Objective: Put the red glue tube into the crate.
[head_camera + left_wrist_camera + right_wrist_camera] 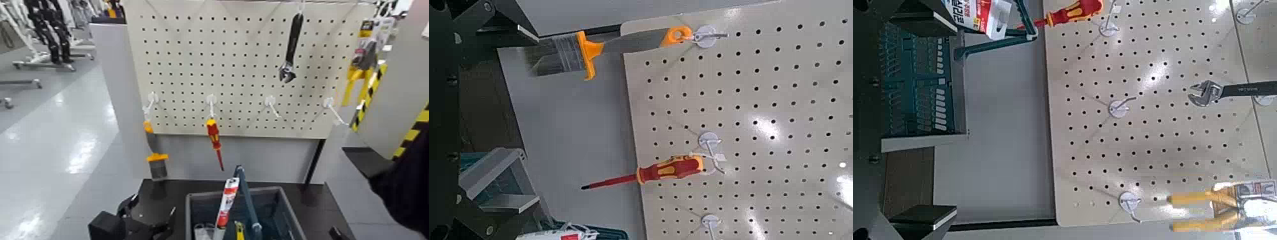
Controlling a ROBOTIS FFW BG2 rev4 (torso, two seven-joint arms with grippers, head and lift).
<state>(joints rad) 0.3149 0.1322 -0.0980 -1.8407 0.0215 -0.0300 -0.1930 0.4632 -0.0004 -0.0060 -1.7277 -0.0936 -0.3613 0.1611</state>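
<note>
Head view: four hooks (212, 100), one brush (156, 159), one screwdriver (214, 137), one wrench (291, 51); the red glue tube (226, 207) leans in the crate (191, 217), left gripper (152, 207) open beside it — and in the crate, a yellow item (239, 230). Left wrist view: three hooks, brush, screwdriver. Right wrist view: right gripper (928, 120) open by the crate, yellow-handled tool (1203, 208), tube lettering plain to see

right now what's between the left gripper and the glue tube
In the head view, the crate's left wall lies between left gripper and tube.
</note>
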